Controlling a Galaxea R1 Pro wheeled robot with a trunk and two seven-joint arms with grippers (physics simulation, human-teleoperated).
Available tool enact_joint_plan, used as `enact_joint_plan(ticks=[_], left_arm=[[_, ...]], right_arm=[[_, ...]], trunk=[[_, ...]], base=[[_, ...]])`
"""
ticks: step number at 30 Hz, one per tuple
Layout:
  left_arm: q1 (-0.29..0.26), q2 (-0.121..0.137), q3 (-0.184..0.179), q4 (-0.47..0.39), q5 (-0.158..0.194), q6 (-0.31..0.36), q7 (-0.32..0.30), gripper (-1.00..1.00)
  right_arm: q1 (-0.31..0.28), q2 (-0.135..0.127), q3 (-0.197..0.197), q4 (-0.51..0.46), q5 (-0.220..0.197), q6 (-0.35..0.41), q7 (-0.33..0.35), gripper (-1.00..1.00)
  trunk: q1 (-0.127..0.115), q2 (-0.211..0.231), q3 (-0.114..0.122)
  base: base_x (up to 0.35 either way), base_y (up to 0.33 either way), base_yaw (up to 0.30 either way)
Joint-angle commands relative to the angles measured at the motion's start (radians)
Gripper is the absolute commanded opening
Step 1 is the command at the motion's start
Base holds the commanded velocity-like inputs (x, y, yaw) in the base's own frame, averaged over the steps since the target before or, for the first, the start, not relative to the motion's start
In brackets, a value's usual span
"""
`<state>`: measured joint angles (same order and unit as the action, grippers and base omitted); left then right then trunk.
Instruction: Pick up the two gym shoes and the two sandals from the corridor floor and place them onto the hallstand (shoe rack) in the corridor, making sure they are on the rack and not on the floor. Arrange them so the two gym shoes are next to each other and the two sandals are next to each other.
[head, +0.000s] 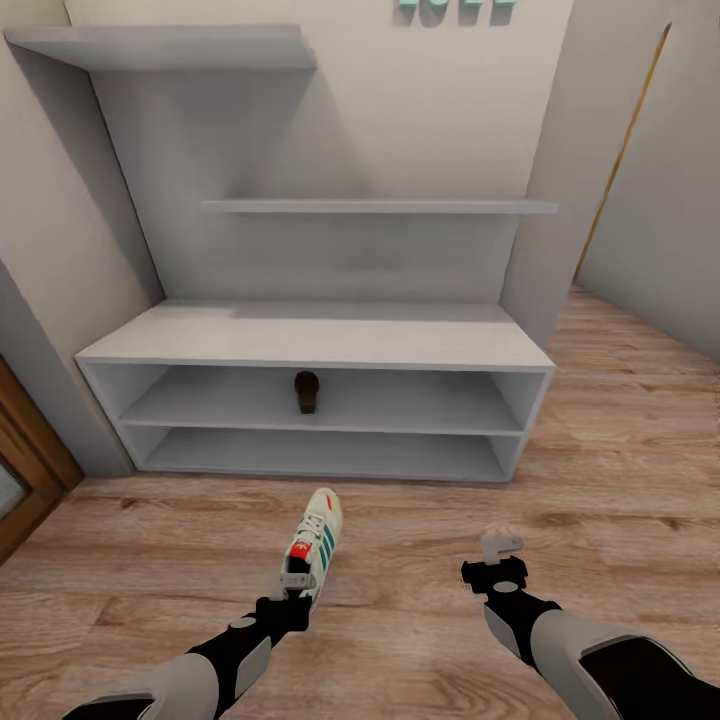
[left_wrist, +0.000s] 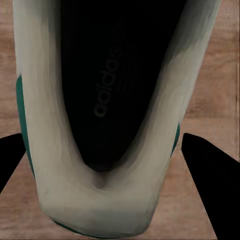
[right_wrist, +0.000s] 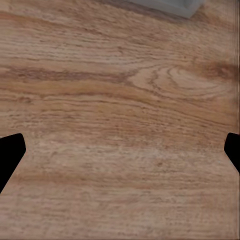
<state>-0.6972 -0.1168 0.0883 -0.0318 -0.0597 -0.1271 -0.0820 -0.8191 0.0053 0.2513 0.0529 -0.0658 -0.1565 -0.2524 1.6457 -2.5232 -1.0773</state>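
Observation:
One gym shoe (head: 320, 535), white with teal stripes and a red tongue tab, lies lengthwise over the corridor floor (head: 150, 560), toe toward the hallstand (head: 320, 340). My left gripper (head: 297, 580) is at its heel. In the left wrist view the heel of the gym shoe (left_wrist: 50, 150) sits between both fingers of the left gripper (left_wrist: 103, 135), which press its sides. I cannot tell whether the shoe is off the floor. A brown sandal (head: 307, 392) stands in the hallstand's upper compartment. My right gripper (head: 500, 545) hangs open over bare planks, as the right gripper (right_wrist: 125, 137) shows in its wrist view.
The hallstand's bench top and lower compartment (head: 320, 452) hold nothing. Two floating shelves (head: 380, 206) hang above it. A brown door frame (head: 25, 470) stands at the left, and the corridor runs on past the wall corner (head: 620, 330) at the right.

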Motion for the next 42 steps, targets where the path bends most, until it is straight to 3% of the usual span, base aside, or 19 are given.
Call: enact_joint_plan(ticks=[1, 11, 28, 42], left_arm=[[-0.001, 0.0, 0.009, 0.001, -0.006, -0.003, -0.002, -1.0], [-0.001, 0.0, 0.009, 0.001, -0.006, -0.003, -0.002, -1.0], [-0.001, 0.0, 0.01, 0.001, -0.006, -0.003, -0.002, -1.0], [-0.001, -0.006, 0.008, 0.0, -0.004, -0.004, 0.004, -1.0]], right_arm=[[-0.001, 0.0, 0.007, 0.004, -0.007, -0.007, -0.001, 1.0], [0.002, 0.001, 0.008, 0.004, -0.005, -0.005, -0.001, 1.0], [0.002, 0.004, 0.008, 0.004, -0.008, -0.006, -0.001, 1.0], [0.002, 0.005, 0.008, 0.004, -0.008, -0.006, -0.001, 1.0]], trunk=[[0.0, 0.0, -0.001], [0.0, 0.0, -0.001], [0.0, 0.0, -0.001], [0.0, 0.0, -0.001]], base=[[-0.049, -0.348, 0.0], [-0.185, -0.302, 0.0], [-0.015, -0.017, 0.0], [0.0, -0.148, 0.0]])
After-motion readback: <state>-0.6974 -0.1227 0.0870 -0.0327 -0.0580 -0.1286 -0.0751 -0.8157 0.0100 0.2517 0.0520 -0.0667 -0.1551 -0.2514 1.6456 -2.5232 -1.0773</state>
